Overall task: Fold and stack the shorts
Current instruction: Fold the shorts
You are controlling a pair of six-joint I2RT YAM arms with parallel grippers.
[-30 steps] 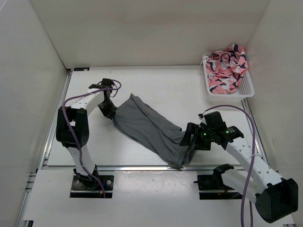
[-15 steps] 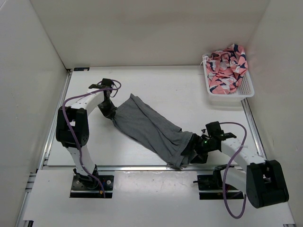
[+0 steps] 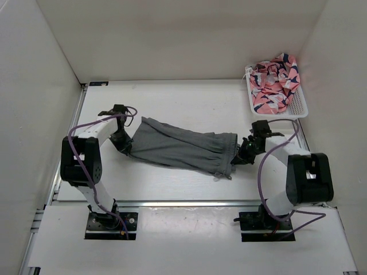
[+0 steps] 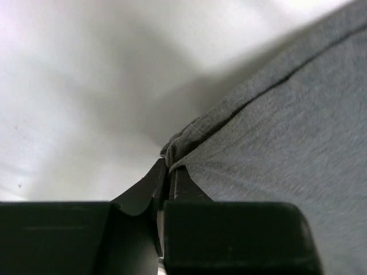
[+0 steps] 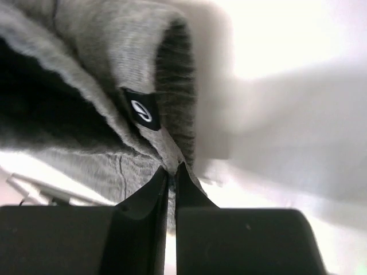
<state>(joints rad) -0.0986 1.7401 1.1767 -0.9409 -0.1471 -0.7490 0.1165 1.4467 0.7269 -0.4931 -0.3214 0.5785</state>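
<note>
1. Moved: shorts (image 3: pixel 180 150), from diagonal to level across the table (image 3: pixel 189 109);
2. left gripper (image 3: pixel 124 144) clamped on hem corner; right gripper (image 3: pixel 237 158) clamped on waistband;
3. step: spreading flat; next: lay down, release, fold.

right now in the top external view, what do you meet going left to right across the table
left gripper, pinching one end of the shorts → grey shorts, stretched across the middle → right gripper, pinching the waistband end → white basket holding pink patterned cloth, at the far right
</note>
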